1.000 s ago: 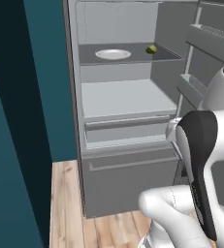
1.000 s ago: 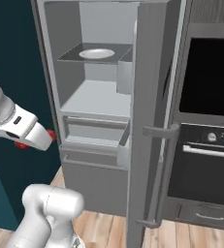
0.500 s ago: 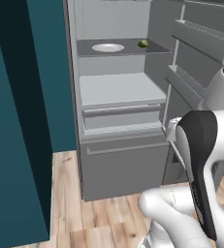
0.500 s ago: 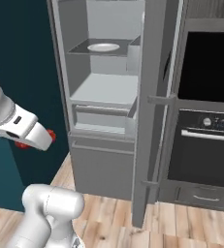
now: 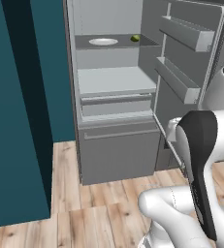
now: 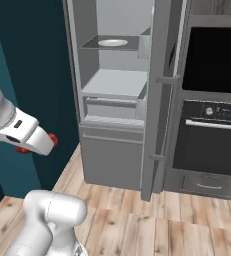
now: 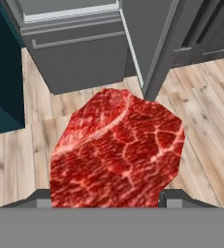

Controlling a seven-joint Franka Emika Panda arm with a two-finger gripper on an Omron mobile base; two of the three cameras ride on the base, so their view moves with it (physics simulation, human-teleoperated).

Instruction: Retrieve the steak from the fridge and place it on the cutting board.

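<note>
The base has backed away from the open fridge [image 5: 114, 92]; the gripper [image 6: 37, 142], fingers clamped on the steak [image 7: 117, 151], carries it above the floor. The board comes next.

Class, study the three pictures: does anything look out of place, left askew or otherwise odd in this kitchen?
Two things stand out. The fridge stands wide open, its door swung right out. And the raw steak is off the shelves: it sits between the fingers of the gripper out over the wooden floor. Nothing looks spilled or broken.
</note>
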